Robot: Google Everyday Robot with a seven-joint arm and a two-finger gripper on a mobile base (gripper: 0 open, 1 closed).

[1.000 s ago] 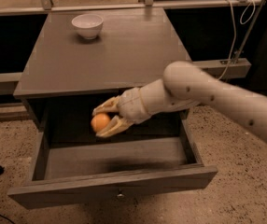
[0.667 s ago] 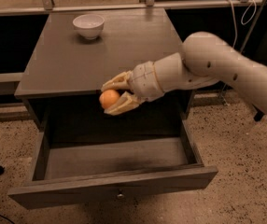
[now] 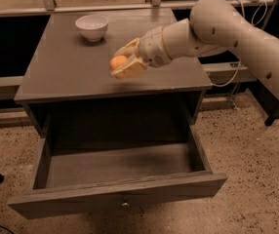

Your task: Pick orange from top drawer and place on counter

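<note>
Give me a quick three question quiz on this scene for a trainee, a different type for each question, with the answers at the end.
1. True or false: the top drawer is pushed shut.
2. Multiple choice: where is the gripper? A, down inside the drawer. B, over the counter, closed on the orange. C, below the drawer.
3. Short answer: what else stands on the counter, near its far edge?

Key
1. False. It is pulled out, and nothing lies in it.
2. B.
3. The white bowl.
</note>
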